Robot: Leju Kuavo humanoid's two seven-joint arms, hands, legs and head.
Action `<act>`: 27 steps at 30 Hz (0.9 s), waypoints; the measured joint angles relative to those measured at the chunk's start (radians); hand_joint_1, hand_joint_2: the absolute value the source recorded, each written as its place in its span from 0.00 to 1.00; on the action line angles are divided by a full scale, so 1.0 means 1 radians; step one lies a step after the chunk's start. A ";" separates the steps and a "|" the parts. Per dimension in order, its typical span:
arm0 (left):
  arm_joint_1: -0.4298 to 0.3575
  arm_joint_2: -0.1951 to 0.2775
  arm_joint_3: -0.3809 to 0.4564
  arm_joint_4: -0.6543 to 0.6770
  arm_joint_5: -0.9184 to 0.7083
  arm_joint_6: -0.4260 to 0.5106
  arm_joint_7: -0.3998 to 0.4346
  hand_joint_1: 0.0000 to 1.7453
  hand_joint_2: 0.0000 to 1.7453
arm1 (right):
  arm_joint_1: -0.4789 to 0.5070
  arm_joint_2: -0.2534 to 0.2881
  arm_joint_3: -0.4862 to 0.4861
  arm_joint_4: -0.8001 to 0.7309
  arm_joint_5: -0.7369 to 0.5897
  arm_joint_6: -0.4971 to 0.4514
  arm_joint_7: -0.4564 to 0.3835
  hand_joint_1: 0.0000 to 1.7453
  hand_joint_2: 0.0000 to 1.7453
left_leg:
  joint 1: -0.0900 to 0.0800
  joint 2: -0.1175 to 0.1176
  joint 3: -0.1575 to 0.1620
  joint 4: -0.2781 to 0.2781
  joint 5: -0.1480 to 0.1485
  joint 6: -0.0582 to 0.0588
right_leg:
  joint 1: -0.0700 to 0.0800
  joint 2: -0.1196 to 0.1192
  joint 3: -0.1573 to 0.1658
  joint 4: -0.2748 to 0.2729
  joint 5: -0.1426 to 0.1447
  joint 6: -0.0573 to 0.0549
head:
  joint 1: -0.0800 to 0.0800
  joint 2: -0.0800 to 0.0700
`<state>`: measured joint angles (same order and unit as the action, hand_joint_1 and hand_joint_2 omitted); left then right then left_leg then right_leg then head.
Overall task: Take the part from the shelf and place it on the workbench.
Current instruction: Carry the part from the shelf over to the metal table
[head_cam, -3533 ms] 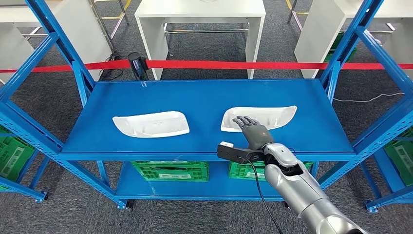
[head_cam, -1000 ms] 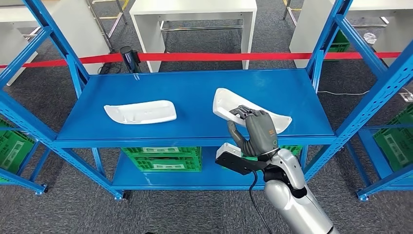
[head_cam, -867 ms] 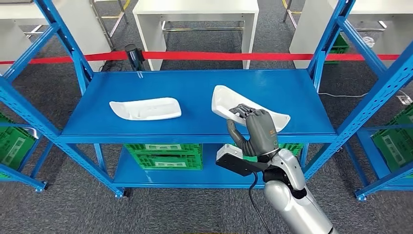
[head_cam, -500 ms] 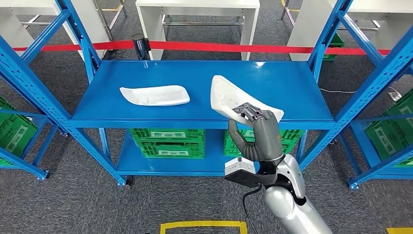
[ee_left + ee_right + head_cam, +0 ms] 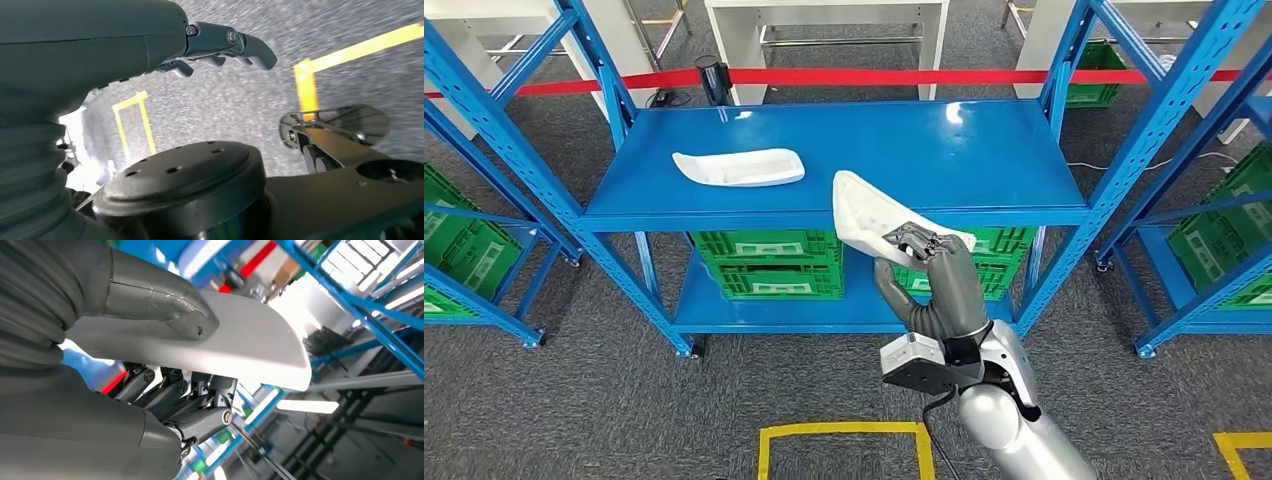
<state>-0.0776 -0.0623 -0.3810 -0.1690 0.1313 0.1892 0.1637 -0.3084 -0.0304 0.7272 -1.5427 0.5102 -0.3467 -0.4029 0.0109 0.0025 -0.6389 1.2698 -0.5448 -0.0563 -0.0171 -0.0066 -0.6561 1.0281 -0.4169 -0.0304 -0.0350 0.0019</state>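
Observation:
My right hand (image 5: 944,285) grips a white curved part (image 5: 869,215), lifted clear of the blue shelf (image 5: 984,160) and held tilted in front of its front edge. In the right wrist view the thumb lies over the white part (image 5: 250,340) and the dark fingers (image 5: 200,400) clamp it from the other side. A second white part (image 5: 739,167) lies flat on the shelf's left half. My left hand (image 5: 220,42) hangs over the grey floor with its fingers open and nothing in them.
Blue shelf uprights (image 5: 1144,130) stand to either side. Green crates (image 5: 769,262) fill the lower shelf. A red barrier tape (image 5: 874,76) runs behind the shelf, with white tables (image 5: 829,15) beyond it. Yellow floor markings (image 5: 839,435) lie on the grey carpet just ahead of me.
The part has come off the shelf in my right hand and moved back toward me. The whole view has shifted as I backed away; the shelf looks farther and yellow floor lines appear.

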 joint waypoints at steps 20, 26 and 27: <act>0.012 0.000 0.064 0.000 0.051 0.012 -0.026 0.00 1.00 | 0.364 0.004 -0.245 -0.055 -0.202 0.119 -0.127 1.00 1.00 | -0.028 0.004 0.015 -0.245 0.122 0.064 | 0.031 0.003 0.167 -0.014 -0.130 0.006 | 0.001 0.000; -0.001 0.006 0.063 0.000 0.016 0.002 -0.033 0.00 1.00 | 0.414 0.026 -0.297 -0.079 -0.223 0.140 -0.147 1.00 1.00 | -0.020 -0.002 -0.029 -0.108 -0.019 0.024 | 0.019 -0.002 0.110 -0.036 -0.064 -0.014 | 0.003 0.000; -0.006 0.008 0.062 0.000 0.010 0.002 -0.032 0.00 1.00 | 0.419 0.031 -0.303 -0.080 -0.226 0.145 -0.151 1.00 1.00 | -0.017 -0.002 -0.038 -0.044 -0.056 0.020 | 0.018 -0.002 0.092 -0.034 -0.051 -0.013 | 0.003 0.000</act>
<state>-0.0832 -0.0547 -0.3195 -0.1688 0.1413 0.1908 0.1315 0.1101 0.0005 0.4240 -1.6228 0.2845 -0.2016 -0.5534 -0.0058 0.0005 -0.6771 1.2254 -0.6011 -0.0367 0.0009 -0.0090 -0.5637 0.9937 -0.4679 -0.0429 -0.0324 0.0019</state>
